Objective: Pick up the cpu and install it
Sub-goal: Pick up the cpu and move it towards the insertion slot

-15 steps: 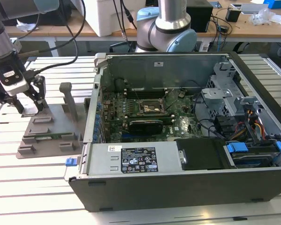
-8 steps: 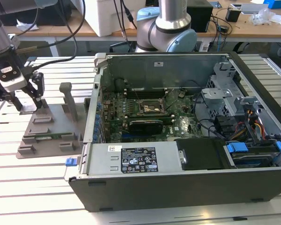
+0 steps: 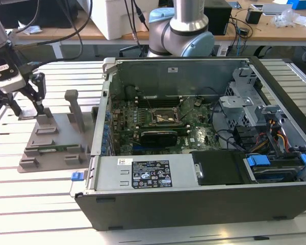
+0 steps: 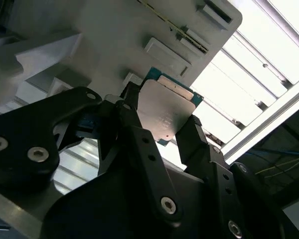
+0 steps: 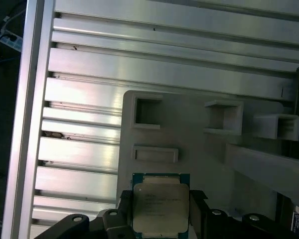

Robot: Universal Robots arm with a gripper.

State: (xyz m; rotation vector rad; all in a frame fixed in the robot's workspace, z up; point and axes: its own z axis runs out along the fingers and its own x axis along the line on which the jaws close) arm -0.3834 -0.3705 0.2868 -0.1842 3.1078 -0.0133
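1. The gripper point(image 3: 28, 113) hangs at the upper left of the exterior view. Its jaws are drawn in to a narrow gap with the cpu point(image 4: 164, 112) between them. In the second wrist view a dark finger point(image 4: 189, 134) presses on each of two opposite edges of the chip, so it looks clamped rather than merely straddled.
2. The cpu lies flat across the gap with its silver lid facing the wrist cameras. Its slightly longer side appears to run along the fingers, not across them.
3. Below the chip is the grey holder tray point(image 5: 189, 144). The chip hangs clear of its seat.
4. The tray sits on the slatted aluminium table point(image 3: 20, 194), beside the open computer case point(image 3: 194, 204).
5. Farthest off is the motherboard socket point(image 3: 164, 117), near the centre of the exterior view. It is well apart from the gripper, toward the exterior view's right, beyond the case's near wall.
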